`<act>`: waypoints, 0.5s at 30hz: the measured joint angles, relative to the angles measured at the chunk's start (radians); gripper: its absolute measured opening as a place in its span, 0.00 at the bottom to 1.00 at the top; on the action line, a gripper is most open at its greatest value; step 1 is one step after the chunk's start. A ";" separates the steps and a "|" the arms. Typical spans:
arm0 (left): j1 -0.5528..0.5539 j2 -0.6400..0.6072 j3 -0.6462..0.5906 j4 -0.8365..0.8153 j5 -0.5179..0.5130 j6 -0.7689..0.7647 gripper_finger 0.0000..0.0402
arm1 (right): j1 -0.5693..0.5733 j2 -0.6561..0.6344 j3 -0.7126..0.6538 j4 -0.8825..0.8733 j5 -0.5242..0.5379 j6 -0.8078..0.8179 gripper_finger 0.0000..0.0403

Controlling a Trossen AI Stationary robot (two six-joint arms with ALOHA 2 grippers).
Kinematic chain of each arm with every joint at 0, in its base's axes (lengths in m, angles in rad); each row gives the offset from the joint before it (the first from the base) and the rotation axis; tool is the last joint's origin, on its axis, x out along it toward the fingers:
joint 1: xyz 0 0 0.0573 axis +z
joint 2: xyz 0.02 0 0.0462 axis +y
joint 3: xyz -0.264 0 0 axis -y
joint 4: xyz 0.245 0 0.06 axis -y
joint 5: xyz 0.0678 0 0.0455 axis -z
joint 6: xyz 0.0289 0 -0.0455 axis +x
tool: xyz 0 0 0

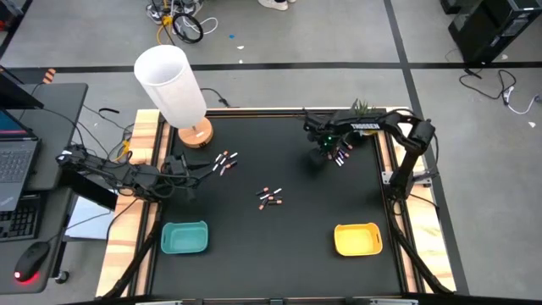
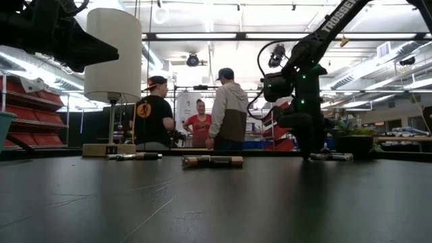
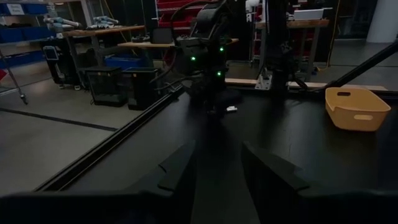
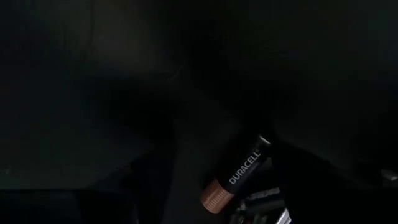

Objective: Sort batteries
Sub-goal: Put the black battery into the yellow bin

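While right hand (image 1: 337, 152) hovers over batteries (image 1: 342, 156), grip unclear | trays: teal (image 1: 185, 238) 1, yellow (image 1: 357, 240) 1

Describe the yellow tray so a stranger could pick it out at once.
Start at the black table seen from above and go to its near edge, where two small trays sit. The yellow tray is on the right arm's side, opposite the teal tray; colour alone separates them.
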 joint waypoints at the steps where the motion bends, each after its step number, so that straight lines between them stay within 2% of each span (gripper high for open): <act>1: 0.000 0.000 0.000 0.000 0.000 0.000 0.36 | 0.007 0.000 0.000 -0.009 0.000 0.010 0.61; 8: 0.000 0.000 0.000 0.000 0.000 0.000 0.36 | 0.054 0.000 0.000 -0.025 0.010 0.027 0.49; 15: 0.000 0.000 0.000 0.000 0.000 0.000 0.36 | 0.080 0.001 0.000 -0.024 0.011 0.024 0.29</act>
